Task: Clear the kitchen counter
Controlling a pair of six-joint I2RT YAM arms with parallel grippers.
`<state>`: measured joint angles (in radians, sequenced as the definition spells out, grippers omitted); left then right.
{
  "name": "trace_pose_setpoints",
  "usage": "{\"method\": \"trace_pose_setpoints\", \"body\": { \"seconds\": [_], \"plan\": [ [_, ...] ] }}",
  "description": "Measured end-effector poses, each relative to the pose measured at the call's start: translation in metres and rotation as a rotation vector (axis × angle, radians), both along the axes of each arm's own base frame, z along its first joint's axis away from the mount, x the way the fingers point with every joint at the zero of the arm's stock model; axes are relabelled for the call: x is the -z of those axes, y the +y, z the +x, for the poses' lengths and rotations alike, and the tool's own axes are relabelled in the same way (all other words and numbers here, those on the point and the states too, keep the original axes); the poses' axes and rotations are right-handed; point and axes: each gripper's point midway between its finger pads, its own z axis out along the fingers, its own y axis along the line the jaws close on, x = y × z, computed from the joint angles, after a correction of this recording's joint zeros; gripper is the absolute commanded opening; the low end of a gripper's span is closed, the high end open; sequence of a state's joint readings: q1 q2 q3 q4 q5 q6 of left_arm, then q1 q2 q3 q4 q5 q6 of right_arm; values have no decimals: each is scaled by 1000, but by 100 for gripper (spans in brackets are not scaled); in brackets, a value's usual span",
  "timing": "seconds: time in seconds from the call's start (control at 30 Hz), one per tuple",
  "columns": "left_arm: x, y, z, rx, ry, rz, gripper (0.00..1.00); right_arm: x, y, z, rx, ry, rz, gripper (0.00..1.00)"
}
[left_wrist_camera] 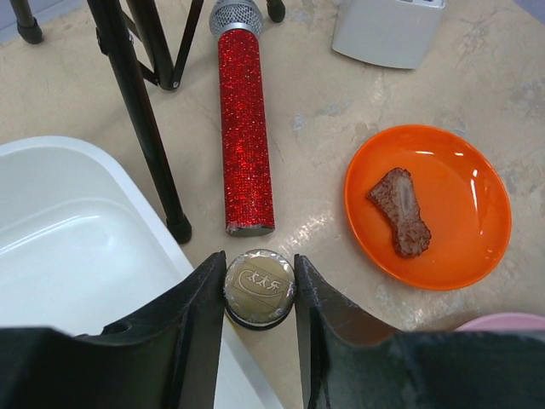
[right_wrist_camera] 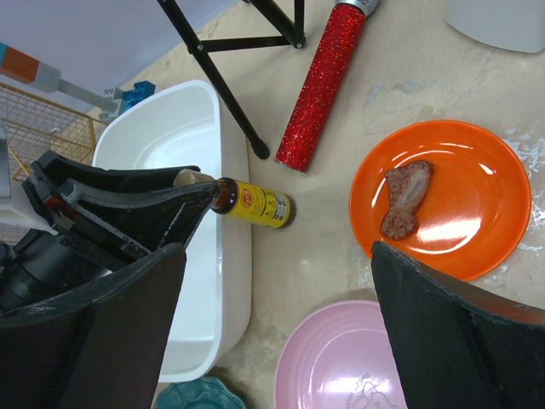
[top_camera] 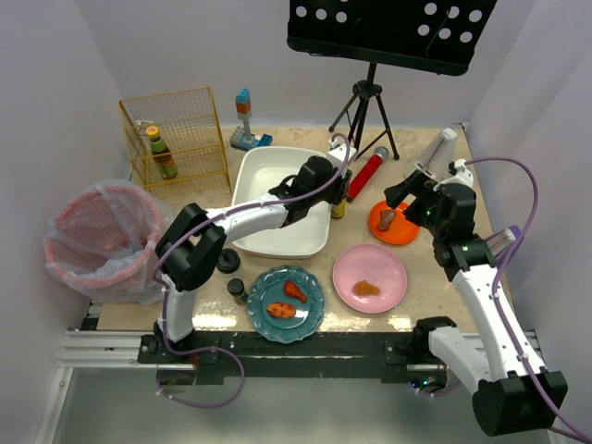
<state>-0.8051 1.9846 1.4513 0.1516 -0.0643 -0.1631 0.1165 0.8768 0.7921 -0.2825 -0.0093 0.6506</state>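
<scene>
A small brown sauce bottle (top_camera: 339, 205) with a yellow label (right_wrist_camera: 260, 204) stands on the kitchen counter (top_camera: 305, 137), right against the right wall of the white tub (top_camera: 277, 199). My left gripper (left_wrist_camera: 260, 277) reaches across the tub and is shut on the bottle's gold cap (left_wrist_camera: 260, 288), one finger on each side. The bottle still rests on the counter. Off to the right, my right gripper (right_wrist_camera: 279, 256) hangs wide open above the orange plate (right_wrist_camera: 443, 196), holding nothing.
A red glitter microphone (top_camera: 367, 174) and black tripod legs (top_camera: 365, 111) lie behind the bottle. The orange plate, the pink plate (top_camera: 370, 277) and a teal plate (top_camera: 285, 303) all carry food. A wire basket (top_camera: 176, 139) stands at back left, a lined bin (top_camera: 97, 240) off the left edge.
</scene>
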Motion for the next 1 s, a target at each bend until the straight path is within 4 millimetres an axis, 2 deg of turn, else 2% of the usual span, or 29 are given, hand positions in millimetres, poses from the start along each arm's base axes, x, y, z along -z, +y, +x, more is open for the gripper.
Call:
{"method": "trace_pose_setpoints", "body": {
  "seconds": [0.07,0.2,0.4,0.6,0.7,0.83,0.93,1.0],
  "plan": [
    [0,-1,0,2,0,1,22,-1,0,-1,0,-2,0,95],
    [-1,-3,0,9,7,1,1,-2,0,-2,0,-6,0,95],
    [-6,-7,-5,31,52,9,0,-2,-1,-2,0,-7,-2,95],
    [-31,-13,-7,51,75,-9,0,-2,-1,-3,0,-5,-2,95],
    [-54,-13,-7,52,80,-7,0,-2,-1,-3,0,-5,-2,95],
    [-100,-3,-6,42,58,-31,0,-2,0,-3,-1,-5,-2,95],
    [-140,28,-8,11,37,-61,0,-2,0,-3,-1,-6,-2,95],
    [-171,62,-3,-37,6,-89,0,-2,0,-3,-2,-6,-2,95]
  ]
}}
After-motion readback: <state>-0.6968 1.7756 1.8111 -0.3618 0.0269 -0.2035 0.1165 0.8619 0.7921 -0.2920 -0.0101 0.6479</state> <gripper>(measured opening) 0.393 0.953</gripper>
